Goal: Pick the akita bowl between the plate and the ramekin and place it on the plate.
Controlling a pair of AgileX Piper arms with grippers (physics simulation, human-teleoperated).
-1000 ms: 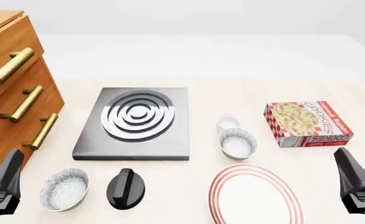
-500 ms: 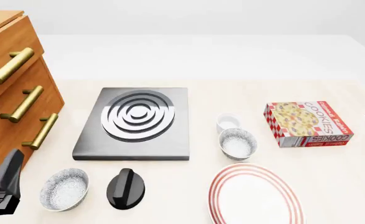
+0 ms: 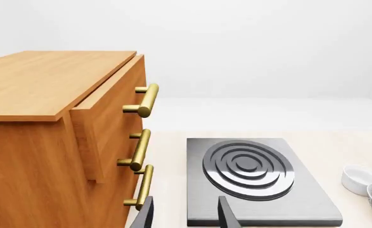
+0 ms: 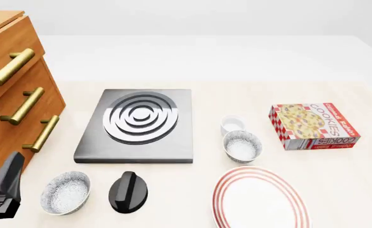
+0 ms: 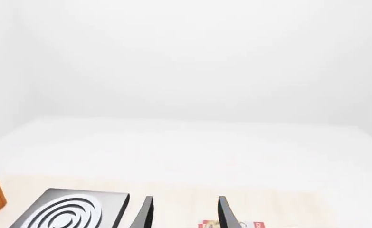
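1. Opening step, judged from the layout: nothing grasped yet; bowl [image 4: 242,145] untouched on the counter [image 4: 236,71], right of centre.
2. Bowl sits between ramekin [image 4: 233,125], just beyond it toward the far edge, and plate [image 4: 261,198], just nearer at the near edge. Appears to touch or nearly touch the ramekin; close to the plate rim, contact unclear.
3. Look-alike second bowl [image 4: 65,192] near the near-left corner, beside a black knob [image 4: 128,191]; not the target.
4. Left tool [image 3: 184,218] released, fingers parted and empty, low by the near-left corner beside the drawers [image 4: 14,99].
5. Right tool [image 5: 184,213] likewise parted and empty; absent from the front view, seen only through its own wrist camera, aimed high over the counter toward the back wall.
6. Next move likely calls for the right tool: lowering over the bowl, one finger inside the rim and one outside, clear of the ramekin.
7. Bowl upright, opening facing up; round, so no long axis and no favoured grasp direction.
8. Cookie box [image 4: 314,126] lies further right, apart from the bowl.
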